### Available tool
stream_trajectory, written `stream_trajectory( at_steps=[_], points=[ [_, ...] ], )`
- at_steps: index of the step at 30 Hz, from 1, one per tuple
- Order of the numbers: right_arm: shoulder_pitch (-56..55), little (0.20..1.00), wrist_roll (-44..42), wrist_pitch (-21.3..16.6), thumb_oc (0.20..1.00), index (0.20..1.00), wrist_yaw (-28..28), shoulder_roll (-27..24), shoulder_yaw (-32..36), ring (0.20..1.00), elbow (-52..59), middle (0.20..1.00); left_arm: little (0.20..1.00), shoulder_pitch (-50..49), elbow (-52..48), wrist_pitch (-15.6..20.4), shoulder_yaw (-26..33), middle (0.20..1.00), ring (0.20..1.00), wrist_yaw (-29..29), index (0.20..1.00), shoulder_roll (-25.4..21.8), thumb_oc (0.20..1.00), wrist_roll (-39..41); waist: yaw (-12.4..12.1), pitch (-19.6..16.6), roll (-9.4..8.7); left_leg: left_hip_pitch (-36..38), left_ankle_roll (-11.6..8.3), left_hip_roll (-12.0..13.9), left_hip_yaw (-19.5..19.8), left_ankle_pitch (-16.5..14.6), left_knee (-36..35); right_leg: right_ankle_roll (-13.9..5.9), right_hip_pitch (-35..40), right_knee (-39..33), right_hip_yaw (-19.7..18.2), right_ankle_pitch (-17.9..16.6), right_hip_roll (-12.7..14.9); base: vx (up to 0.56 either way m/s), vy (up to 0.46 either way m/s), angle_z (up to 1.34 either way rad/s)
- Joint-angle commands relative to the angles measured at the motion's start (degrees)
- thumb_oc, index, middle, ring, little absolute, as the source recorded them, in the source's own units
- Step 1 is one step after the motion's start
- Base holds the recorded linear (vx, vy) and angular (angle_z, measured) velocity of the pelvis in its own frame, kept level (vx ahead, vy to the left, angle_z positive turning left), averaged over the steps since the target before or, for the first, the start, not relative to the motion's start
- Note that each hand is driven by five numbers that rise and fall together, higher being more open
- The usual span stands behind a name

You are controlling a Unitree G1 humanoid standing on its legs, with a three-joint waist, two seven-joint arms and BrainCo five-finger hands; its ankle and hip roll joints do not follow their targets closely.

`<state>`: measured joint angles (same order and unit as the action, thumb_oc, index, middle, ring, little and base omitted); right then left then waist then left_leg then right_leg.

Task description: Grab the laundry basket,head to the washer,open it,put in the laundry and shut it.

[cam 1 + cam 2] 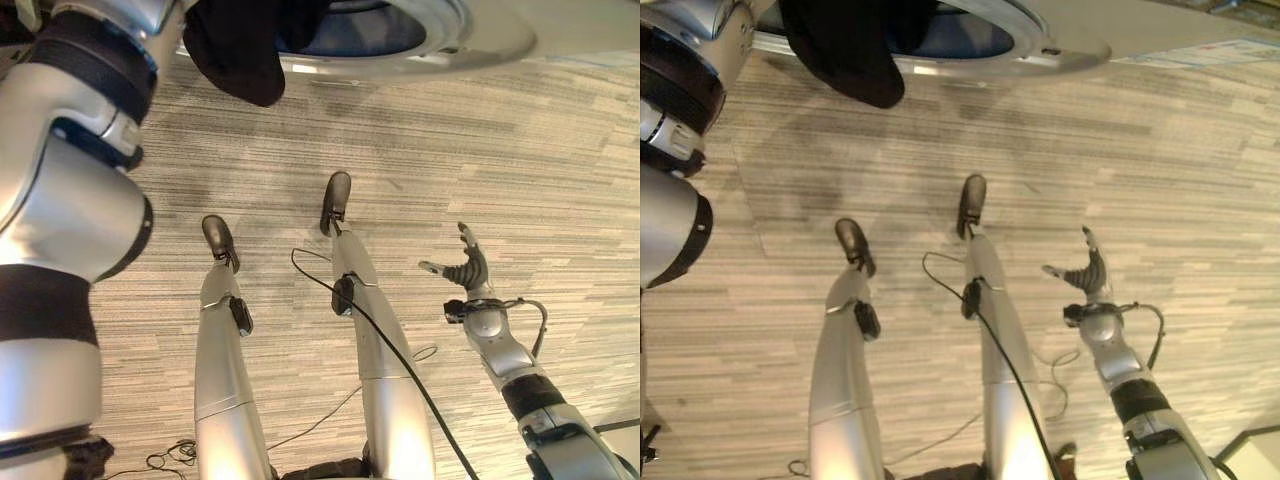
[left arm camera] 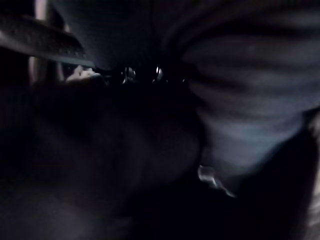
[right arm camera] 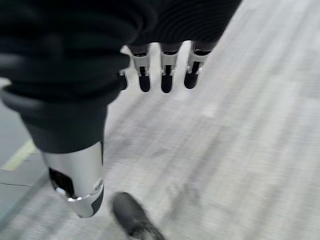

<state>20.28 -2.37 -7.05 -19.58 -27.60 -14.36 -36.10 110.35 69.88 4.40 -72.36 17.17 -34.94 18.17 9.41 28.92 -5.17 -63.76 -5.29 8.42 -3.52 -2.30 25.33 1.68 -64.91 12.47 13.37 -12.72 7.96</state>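
Striped carpet [image 1: 500, 170] below us; at twelve o'clock the washer [image 1: 400, 40] takes dark laundry [image 1: 235, 50]. Our right hand [image 1: 467, 266] hangs spread; left hand's fingers, we cannot tell. Next: push laundry in.

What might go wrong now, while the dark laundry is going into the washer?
1. The dark laundry hangs over the washer opening's rim, partly outside, so it may slip to the carpet or get caught when the door shuts.
2. The right hand hangs open and low, apart from the washer, so it likely cannot catch a falling piece.
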Motion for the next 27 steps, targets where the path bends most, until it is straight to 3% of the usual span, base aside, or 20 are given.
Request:
stream_trajectory(
  at_steps=[1,3,6,11,14,15,16,17,18,19,20,21,22,24,27],
  points=[
    [-8.11,1.0,1.42,-1.89,1.0,1.0,0.99,-3.34,-2.55,1.0,2.39,1.0,1.0,14.6,1.24,-3.5,3.74,1.0,1.0,0.64,1.0,2.03,1.0,-28.69,2.46,-9.5,6.47,-0.74,2.05,0.73,0.34,-1.78,-3.66,-6.04,5.68,11.18,-1.98,19.99,-0.14,0.0,0.0,0.0],
    [-7.51,1.0,2.72,-2.89,1.0,1.0,0.59,-3.32,-4.02,1.0,3.17,1.0,1.0,13.95,0.18,-5.16,1.89,1.0,1.0,4.05,1.0,2.51,1.0,-37.34,2.42,-9.23,6.15,-0.61,1.96,0.75,0.66,-1.55,-3.93,-6.22,5.7,11.02,-2.0,19.66,-0.22,-0.01,0.005,0.02],
    [-6.25,1.0,3.77,-4.4,1.0,1.0,0.05,-3.19,-6.78,1.0,3.77,1.0,1.0,10.71,-1.05,-8.26,-1.37,1.0,1.0,4.43,1.0,2.39,1.0,-49.99,2.06,-8.81,5.8,-0.4,1.87,0.85,1.04,-1.37,-4.6,-6.32,5.68,10.62,-1.97,19.5,-0.37,0.0,0.0,0.0],
    [-5.55,1.0,3.44,-4.48,1.0,1.0,-0.82,-2.31,-8.42,1.0,2.95,1.0,1.0,5.41,-7.04,-9.46,3.42,1.0,1.0,6.06,1.0,0.76,1.0,-53.5,1.27,-8.31,5.62,0.36,1.81,0.72,1.34,-1.12,-5.55,-6.56,6.32,10.09,-1.8,19.24,-0.35,-0.01,0.001,0.0],
    [-6.3,1.0,3.21,-4.25,1.0,1.0,-0.97,-0.74,-8.25,1.0,2.81,1.0,1.0,-3.88,-23.31,-7.45,11.26,1.0,1.0,8.71,1.0,-5.93,1.0,-52.92,-0.5,-7.32,5.26,1.68,1.51,0.13,1.24,-0.37,-7.1,-6.89,7.59,8.83,-1.32,18.77,-0.31,-0.02,0.0,-0.01],
    [-6.46,1.0,3.26,-4.24,1.0,1.0,-0.97,-0.95,-8.42,1.0,2.81,1.0,1.0,-4.62,-24.25,-7.65,11.89,1.0,1.0,8.49,1.0,-6.53,1.0,-53.11,-0.37,-7.42,5.44,1.87,1.51,0.15,1.2,-0.34,-7.21,-6.89,7.75,8.72,-1.35,18.7,-0.34,-0.03,0.003,-0.05],
    [-6.93,1.0,3.18,-3.73,1.0,1.0,-0.82,0.74,-8.01,1.0,2.27,1.0,1.0,-13.11,-31.43,-5.99,18.47,1.0,1.0,9.33,1.0,-9.44,1.0,-50.75,-1.42,-6.9,5.09,2.95,1.3,-0.32,1.11,0.19,-8.26,-6.99,8.78,7.78,-0.98,18.34,-0.39,0.0,0.0,0.0],
    [-7.16,1.0,3.22,-3.76,1.0,1.0,-0.84,0.47,-8.27,1.0,2.2,1.0,1.0,-14.16,-32.3,-6.1,19.31,1.0,1.0,9.15,1.0,-9.9,1.0,-50.93,-1.24,-7.07,5.32,3.25,1.29,-0.3,1.04,0.25,-8.45,-7.0,9.04,7.61,-1.02,18.25,-0.43,-0.04,0.011,0.0],
    [-7.73,1.0,3.35,-3.28,1.0,1.0,-0.72,1.34,-8.11,1.0,1.54,1.0,1.0,-21.09,-36.97,-4.61,24.18,1.0,1.0,8.91,1.0,-11.51,1.0,-48.69,-1.85,-6.91,5.19,4.2,1.15,-0.44,0.94,0.62,-9.17,-7.02,9.93,6.96,-0.78,17.97,-0.49,-0.06,0.028,0.03],
    [-9.49,1.0,3.45,-1.15,1.0,1.0,-0.03,4.43,-6.59,1.0,-0.27,1.0,1.0,-43.69,-48.98,-0.87,38.32,1.0,1.0,6.7,1.0,-11.15,1.0,-41.11,-3.72,-6.48,4.86,7.49,0.74,-1.02,0.38,1.68,-11.19,-6.95,12.98,4.59,-0.08,17.06,-0.68,-0.06,0.028,-0.03],
    [-9.87,1.0,3.52,-1.11,1.0,1.0,-0.02,4.04,-6.96,1.0,-0.26,1.0,1.0,-45.3,-50.03,-0.96,39.51,1.0,1.0,6.39,1.0,-11.32,1.0,-41.24,-3.44,-6.71,5.15,7.93,0.73,-0.98,0.29,1.73,-11.43,-6.96,13.37,4.35,-0.13,16.95,-0.75,-0.07,0.035,-0.04],
    [-10.35,1.0,3.99,0.33,1.0,1.0,0.52,5.67,-5.87,1.0,-1.52,1.0,1.0,-58.83,-55.12,0.62,46.14,1.0,1.0,4.72,1.0,-8.15,1.0,-37.61,-4.75,-6.5,4.78,10.3,0.68,-1.46,0.0,2.19,-12.78,-6.91,15.56,2.98,0.45,16.39,-0.85,-0.03,0.011,-0.03],
    [-10.7,1.0,4.05,0.4,1.0,1.0,0.54,5.31,-6.3,1.0,-1.44,1.0,1.0,-60.37,-56.18,0.44,47.25,1.0,1.0,4.35,1.0,-8.2,1.0,-37.76,-4.41,-6.66,5.0,10.82,0.67,-1.43,-0.1,2.24,-13.08,-6.91,16.02,2.72,0.39,16.28,-0.92,-0.04,0.016,0.04],
    [-10.53,1.0,3.71,1.53,1.0,1.0,1.38,5.86,-5.46,1.0,-2.92,1.0,1.0,-72.0,-59.45,1.96,51.74,1.0,1.0,1.77,1.0,-4.89,1.0,-34.08,-5.3,-6.58,4.82,13.65,0.59,-1.7,-0.4,2.7,-14.27,-6.94,18.63,1.5,0.78,15.63,-0.91,-0.05,0.025,0.11],
    [-10.83,1.0,3.18,2.73,1.0,1.0,3.46,6.08,-5.23,1.0,-4.14,1.0,1.0,-87.03,-66.17,4.37,55.41,1.0,1.0,-3.21,1.0,-4.13,1.0,-29.65,-6.43,-6.83,4.6,18.91,0.66,-1.87,-0.79,2.84,-15.84,-6.86,23.75,-0.37,1.39,15.19,-1.03,-0.06,0.026,0.08]
  ],
)
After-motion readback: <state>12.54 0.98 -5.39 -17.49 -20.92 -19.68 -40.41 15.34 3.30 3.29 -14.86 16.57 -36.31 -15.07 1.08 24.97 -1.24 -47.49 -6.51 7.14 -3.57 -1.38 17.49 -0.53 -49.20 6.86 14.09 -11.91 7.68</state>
